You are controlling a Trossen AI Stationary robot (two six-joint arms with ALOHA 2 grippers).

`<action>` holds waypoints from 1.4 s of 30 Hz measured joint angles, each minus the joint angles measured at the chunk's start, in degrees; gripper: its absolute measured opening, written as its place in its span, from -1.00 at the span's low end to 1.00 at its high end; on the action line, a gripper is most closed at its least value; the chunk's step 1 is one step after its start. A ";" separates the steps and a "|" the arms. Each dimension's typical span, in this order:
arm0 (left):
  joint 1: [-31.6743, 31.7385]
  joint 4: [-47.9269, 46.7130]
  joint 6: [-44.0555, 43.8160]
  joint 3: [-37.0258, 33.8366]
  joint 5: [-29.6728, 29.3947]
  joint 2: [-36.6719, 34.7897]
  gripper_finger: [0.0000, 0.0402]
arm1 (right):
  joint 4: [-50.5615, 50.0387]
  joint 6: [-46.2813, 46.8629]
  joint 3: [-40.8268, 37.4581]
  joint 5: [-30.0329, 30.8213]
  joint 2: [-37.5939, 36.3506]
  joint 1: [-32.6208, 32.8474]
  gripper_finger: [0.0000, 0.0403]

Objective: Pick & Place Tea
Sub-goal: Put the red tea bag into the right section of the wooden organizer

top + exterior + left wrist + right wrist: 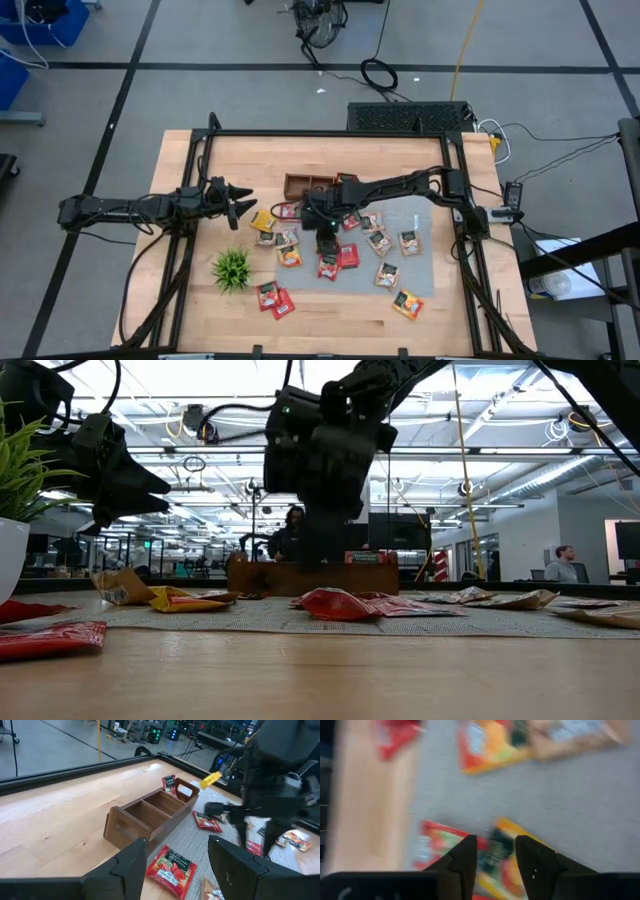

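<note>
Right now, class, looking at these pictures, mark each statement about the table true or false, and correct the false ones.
1. The wooden tray already holds one tea packet. True.
2. The plant stands on the grey mat. False: it stands on bare wood, on the left arm's side of the mat.
3. The right hand is over the packets on the mat. True.
4. The left hand grips a red packet. False: its fingers are open and hold nothing.
5. All packets lie on the mat. False: two red packets lie on bare wood near the plant.
</note>
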 joint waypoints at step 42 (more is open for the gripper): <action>0.00 0.02 0.00 0.00 0.00 0.00 0.05 | -2.07 9.94 1.46 23.13 0.49 13.79 -0.09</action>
